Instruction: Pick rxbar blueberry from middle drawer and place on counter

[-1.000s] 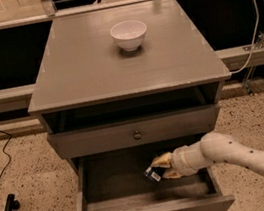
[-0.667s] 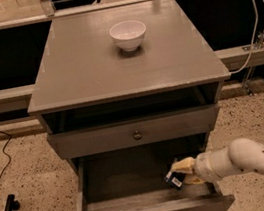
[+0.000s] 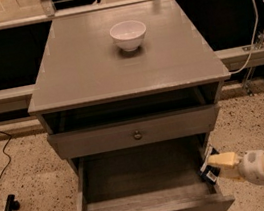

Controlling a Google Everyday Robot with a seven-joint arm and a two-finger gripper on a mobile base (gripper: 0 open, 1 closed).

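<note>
The middle drawer [image 3: 138,200] is pulled open at the bottom of the cabinet and its floor is bare. My gripper [image 3: 214,164] is at the drawer's right edge, just above the right wall, shut on the rxbar blueberry [image 3: 207,167], a dark blue packet with a white patch that sticks out to the left of the cream fingers [image 3: 224,161]. The white arm reaches in from the lower right. The counter [image 3: 89,64] is the flat grey top of the cabinet above.
A white bowl [image 3: 128,34] stands on the counter towards the back middle. A shut drawer front with a knob [image 3: 137,135] sits just above the open drawer, under an open slot. Cables and a black leg lie on the speckled floor at left.
My gripper has moved to the right with the packet, from the middle right of the drawer's inside to over its right wall, and the arm has drawn back.
</note>
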